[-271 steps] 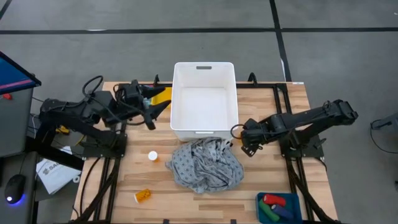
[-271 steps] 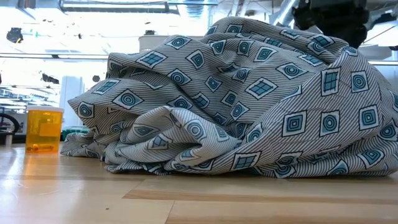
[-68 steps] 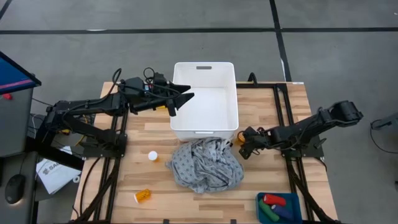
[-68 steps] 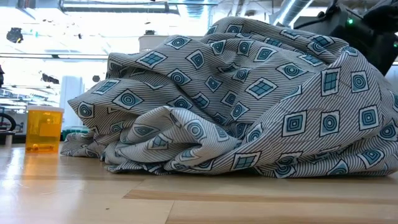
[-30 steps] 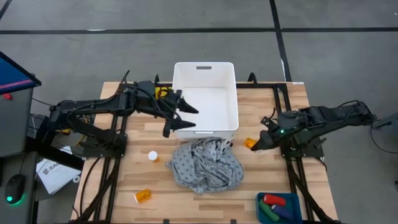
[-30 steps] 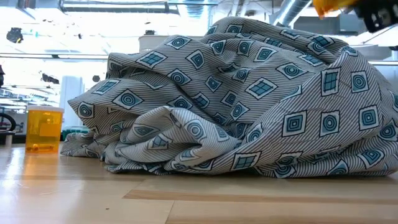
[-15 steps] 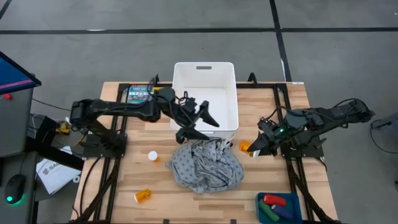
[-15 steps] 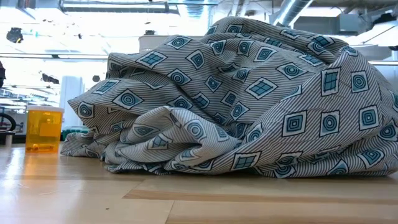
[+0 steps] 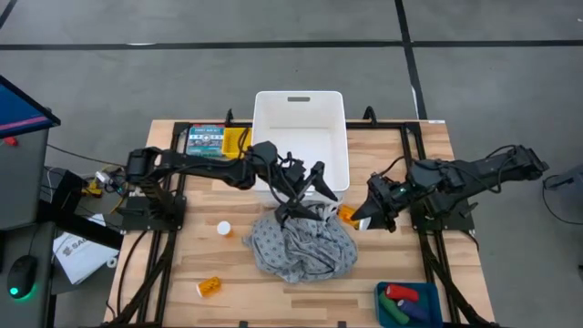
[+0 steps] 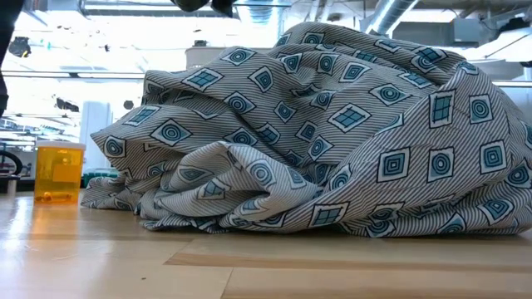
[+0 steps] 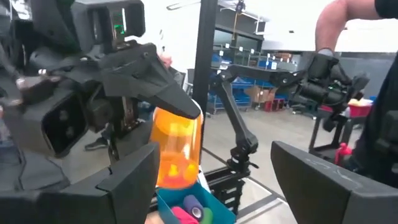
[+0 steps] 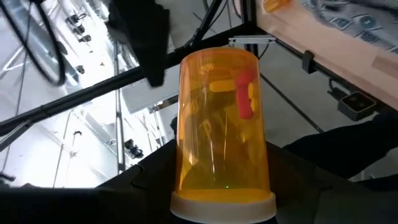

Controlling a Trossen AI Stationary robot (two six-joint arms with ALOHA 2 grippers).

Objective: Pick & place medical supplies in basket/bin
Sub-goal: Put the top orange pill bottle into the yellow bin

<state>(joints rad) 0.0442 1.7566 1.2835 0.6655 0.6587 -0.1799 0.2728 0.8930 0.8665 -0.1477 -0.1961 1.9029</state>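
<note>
Left gripper (image 9: 305, 193) had swung from the white bin (image 9: 301, 146) over the cloth (image 9: 299, 241), fingers apart; right gripper (image 9: 357, 217) clamped an orange pill bottle (image 12: 221, 130), capsules visible in both wrist views.

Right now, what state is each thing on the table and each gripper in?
White bin: upright, looks empty.
Patterned cloth: crumpled heap in front of the bin.
Left gripper: open, empty, above the cloth's far edge.
Right gripper: shut on an orange pill bottle, beside the cloth.
Second pill bottle: lying on its side.
White cap: on a third pill bottle, upright on the table.
</note>
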